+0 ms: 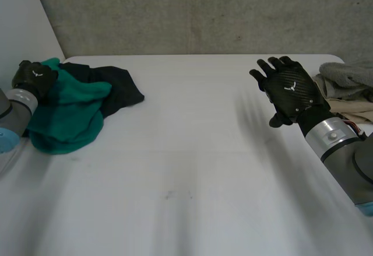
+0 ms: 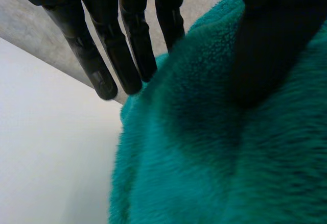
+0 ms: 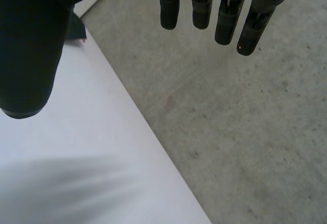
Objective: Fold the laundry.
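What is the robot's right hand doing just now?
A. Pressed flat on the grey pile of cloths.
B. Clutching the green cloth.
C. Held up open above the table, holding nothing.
C: the right hand hovers above the white table, its fingers straight with nothing in them. The green cloth lies far across the table, by the left hand.

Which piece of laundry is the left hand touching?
The teal fleece, under the left hand; the black cloth lies beside it, the grey cloth near the right hand.
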Controlling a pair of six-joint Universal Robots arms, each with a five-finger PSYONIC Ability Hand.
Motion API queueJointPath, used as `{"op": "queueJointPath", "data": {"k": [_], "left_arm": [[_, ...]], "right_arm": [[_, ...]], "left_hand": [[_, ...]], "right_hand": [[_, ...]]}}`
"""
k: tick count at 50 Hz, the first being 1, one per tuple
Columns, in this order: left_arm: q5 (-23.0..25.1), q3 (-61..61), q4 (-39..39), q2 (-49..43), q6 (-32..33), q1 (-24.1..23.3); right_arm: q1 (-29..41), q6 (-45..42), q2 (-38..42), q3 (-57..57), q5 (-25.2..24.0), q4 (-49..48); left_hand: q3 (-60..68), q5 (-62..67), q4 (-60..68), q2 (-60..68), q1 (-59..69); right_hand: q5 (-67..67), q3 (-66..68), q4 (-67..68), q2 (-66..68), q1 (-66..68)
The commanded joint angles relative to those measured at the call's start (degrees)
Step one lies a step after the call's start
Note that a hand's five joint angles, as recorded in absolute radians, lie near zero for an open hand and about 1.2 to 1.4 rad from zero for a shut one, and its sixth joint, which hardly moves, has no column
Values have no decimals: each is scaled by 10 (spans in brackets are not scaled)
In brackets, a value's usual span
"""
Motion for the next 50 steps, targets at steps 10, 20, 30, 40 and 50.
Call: {"op": "queueJointPath", "data": {"k": [10, 20, 30, 40, 50], "left_arm": [[-37, -43, 27, 164, -138, -139], [-17, -147, 28, 225, -321, -413], [-19, -115, 26, 118, -271, -495], [-33, -131, 17, 185, -255, -452], [-125, -184, -65, 204, -259, -431]], "right_arm": [[-10, -9, 3, -12, 59, 6], [-19, -9, -1, -39, 115, 46], [-34, -9, -1, -51, 117, 78], [-43, -10, -6, -80, 104, 152], [-42, -14, -8, -180, 28, 420]], "left_hand": [[366, 378, 365, 365, 346], [366, 378, 365, 365, 346], [-320, -308, -321, -322, -340], [-305, -293, -306, -306, -325], [-199, -187, -200, -201, -219]], "right_hand": [[-38, -19, -33, -25, -15], [-38, -19, -33, -25, -15], [-38, -19, -33, -25, -15], [-38, -19, -33, -25, -15], [-38, -19, -33, -25, -15]]}}
